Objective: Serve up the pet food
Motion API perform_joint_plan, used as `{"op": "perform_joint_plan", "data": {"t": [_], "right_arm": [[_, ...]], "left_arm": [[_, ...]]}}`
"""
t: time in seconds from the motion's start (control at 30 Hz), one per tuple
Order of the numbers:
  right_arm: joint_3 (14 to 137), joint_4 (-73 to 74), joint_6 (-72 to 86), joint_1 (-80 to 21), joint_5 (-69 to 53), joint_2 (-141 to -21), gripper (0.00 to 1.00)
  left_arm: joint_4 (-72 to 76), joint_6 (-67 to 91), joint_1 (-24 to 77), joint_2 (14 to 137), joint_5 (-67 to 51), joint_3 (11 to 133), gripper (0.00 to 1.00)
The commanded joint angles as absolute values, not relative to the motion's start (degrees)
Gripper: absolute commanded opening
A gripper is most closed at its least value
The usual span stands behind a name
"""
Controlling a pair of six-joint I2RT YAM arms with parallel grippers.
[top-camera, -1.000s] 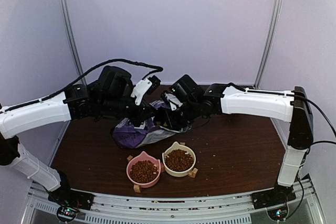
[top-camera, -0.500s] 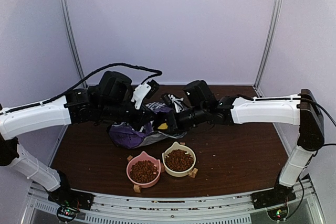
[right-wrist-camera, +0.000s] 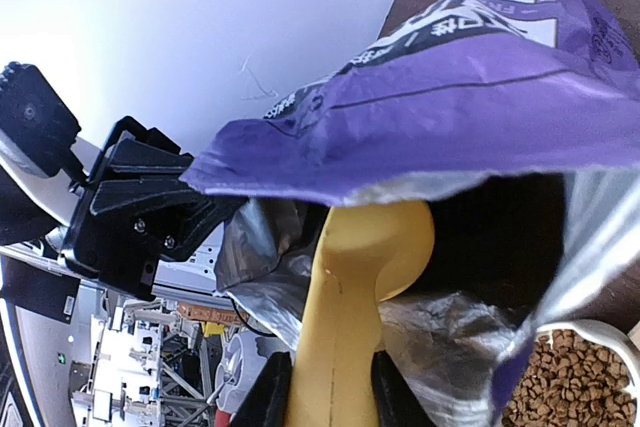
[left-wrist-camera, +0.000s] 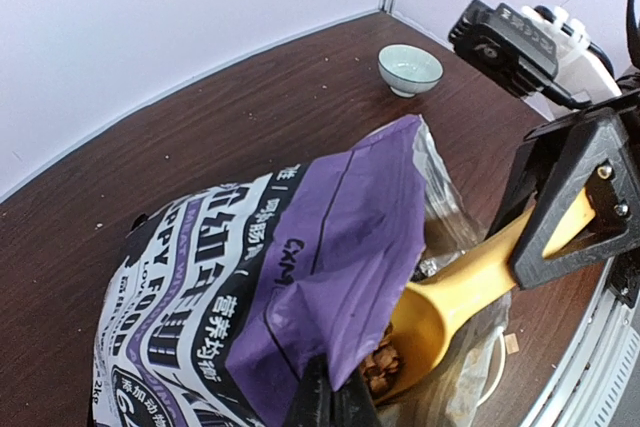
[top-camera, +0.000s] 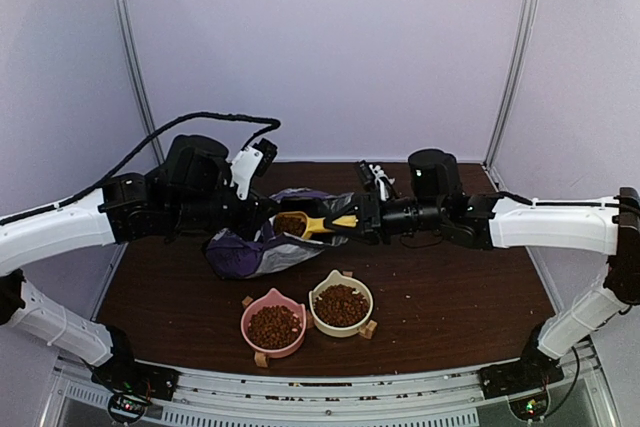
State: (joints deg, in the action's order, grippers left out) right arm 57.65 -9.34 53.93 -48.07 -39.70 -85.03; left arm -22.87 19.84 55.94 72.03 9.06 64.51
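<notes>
The pink bowl (top-camera: 246,317) and cream bowl (top-camera: 368,296), near you on the counter (top-camera: 450,297), already hold food (top-camera: 273,327). Your left fingers (left-wrist-camera: 312,399) pinch the bag (left-wrist-camera: 300,247) edge tight. Your right fingers (right-wrist-camera: 271,399) hold the scoop (left-wrist-camera: 470,287), loaded at the bag mouth and maybe left to pour. A second ago it was hidden inside the bag; you have pulled it back to the right.

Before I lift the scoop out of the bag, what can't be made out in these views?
Pet food left in the bag: right wrist view, the mouth is dark inside; left wrist view, the purple flap covers it.
Scoop load: left wrist view, the flap hides part; right wrist view, its own back blocks it.
Left hand grip: left wrist view, bottom edge cuts it off.
Bowl: right wrist view, corner cuts it off.
</notes>
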Motion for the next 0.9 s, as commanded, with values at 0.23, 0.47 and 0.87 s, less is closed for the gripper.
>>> {"op": "perform_joint_plan", "data": {"t": [0.23, 0.47, 0.87], "right_arm": [[46.53, -25.11, 64.86, -45.54, -41.24, -74.12, 0.2], [42.78, -23.45, 65.68, -44.05, -39.87, -69.59, 0.2], [38.06, -27.95, 70.4, -42.28, -39.02, -64.77, 0.2]], "left_arm": [[-22.28, 21.88, 55.63, 70.11, 14.26, 63.71, 0.0], [-22.06, 22.25, 55.63, 69.41, 15.03, 63.72, 0.0], [-22.86, 22.91, 55.55, 69.94, 15.24, 64.15, 0.0]]}}
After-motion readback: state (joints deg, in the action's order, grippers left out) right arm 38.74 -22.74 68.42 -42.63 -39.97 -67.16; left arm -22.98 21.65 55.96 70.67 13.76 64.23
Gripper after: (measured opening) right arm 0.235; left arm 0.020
